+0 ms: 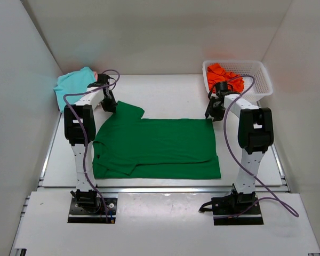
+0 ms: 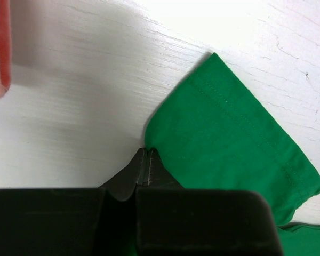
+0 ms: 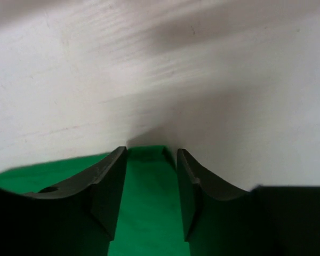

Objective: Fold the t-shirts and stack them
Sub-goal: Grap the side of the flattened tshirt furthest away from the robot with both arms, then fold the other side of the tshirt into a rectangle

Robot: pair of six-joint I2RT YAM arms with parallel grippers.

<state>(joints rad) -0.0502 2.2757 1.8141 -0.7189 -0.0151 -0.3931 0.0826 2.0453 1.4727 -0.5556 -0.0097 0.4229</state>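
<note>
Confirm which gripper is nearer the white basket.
Right. The right gripper sits at the far right corner of the dark green t-shirt, just short of the basket; the left gripper is across the table at the sleeve.

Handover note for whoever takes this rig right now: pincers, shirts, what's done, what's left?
Left pincer: shut on the green shirt at its far-left sleeve edge.
Right pincer: open, astride the shirt's far-right corner, not yet closed.
Teal shirt heaped far left; orange shirt in the basket.
Done: green shirt laid out; nothing stacked.
Left: fold it, then the others, and stack.
</note>
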